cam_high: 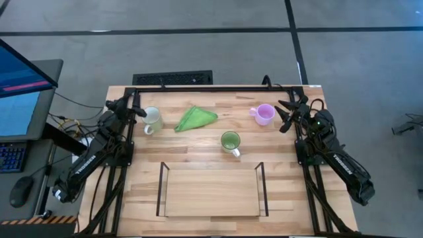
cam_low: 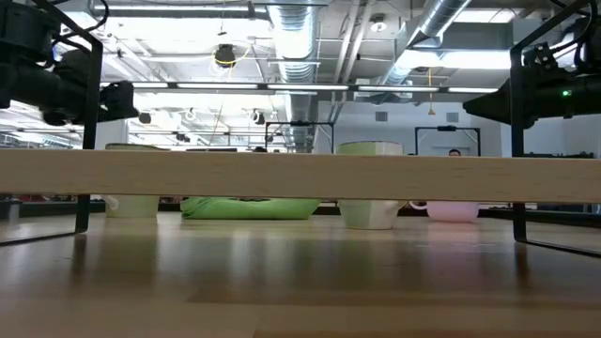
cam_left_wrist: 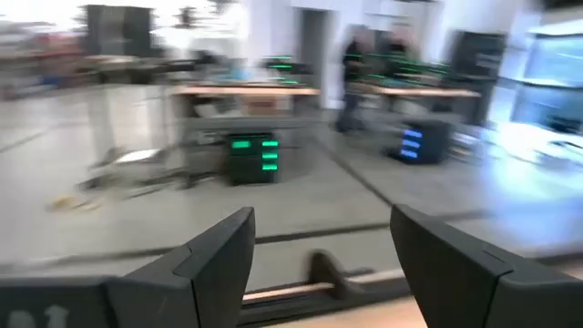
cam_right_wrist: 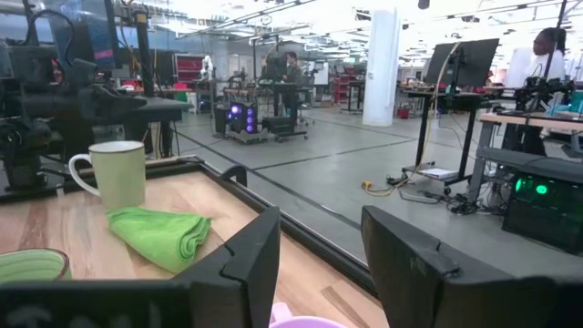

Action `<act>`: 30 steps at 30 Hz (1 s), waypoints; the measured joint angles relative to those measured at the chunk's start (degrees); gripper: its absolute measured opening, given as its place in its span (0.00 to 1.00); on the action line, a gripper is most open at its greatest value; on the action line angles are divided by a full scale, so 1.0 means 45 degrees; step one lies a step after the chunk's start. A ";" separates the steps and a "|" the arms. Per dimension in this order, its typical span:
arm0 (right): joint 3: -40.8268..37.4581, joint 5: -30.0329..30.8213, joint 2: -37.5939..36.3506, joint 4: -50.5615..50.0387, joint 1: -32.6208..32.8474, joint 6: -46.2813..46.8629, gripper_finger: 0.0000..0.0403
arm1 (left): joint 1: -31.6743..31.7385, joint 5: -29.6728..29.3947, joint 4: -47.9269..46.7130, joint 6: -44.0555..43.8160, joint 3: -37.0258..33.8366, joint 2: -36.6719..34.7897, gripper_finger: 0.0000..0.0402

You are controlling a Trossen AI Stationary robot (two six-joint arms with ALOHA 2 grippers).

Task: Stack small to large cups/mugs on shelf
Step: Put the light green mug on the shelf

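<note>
Three mugs stand upright on their bases on the wooden table: a white mug (cam_high: 153, 119) at the far left, a green mug (cam_high: 230, 141) in the middle and a light purple mug (cam_high: 264, 114) at the far right. The shelf (cam_high: 211, 192), with a flat top and thin black side frames, stands near the front edge with nothing on it. My left gripper (cam_high: 139, 111) is open, raised just left of the white mug. My right gripper (cam_high: 283, 116) is open, raised just right of the purple mug, whose rim (cam_right_wrist: 301, 321) shows below its fingers.
A folded green cloth (cam_high: 195, 118) lies between the white mug and the green mug. A black rail (cam_high: 211, 88) runs along the table's far edge. In the low view the shelf's top (cam_low: 300, 176) crosses in front of the mugs.
</note>
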 joint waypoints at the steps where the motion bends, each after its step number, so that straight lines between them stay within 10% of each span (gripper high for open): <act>1: 0.0000 -0.0004 -0.0001 0.0000 0.0000 0.0000 0.44 | 0.0000 0.0840 0.0155 0.0077 -0.0002 0.0005 0.62; 19: 0.0000 0.0001 0.0004 0.0004 0.0000 -0.0563 0.44 | -0.0019 0.7281 -0.1245 -0.1682 0.3222 0.2105 0.61; 30: 0.0000 0.0001 0.0001 0.0000 0.0000 -0.0554 0.44 | -0.0019 0.4782 -0.7787 -0.1015 0.8614 0.7472 0.61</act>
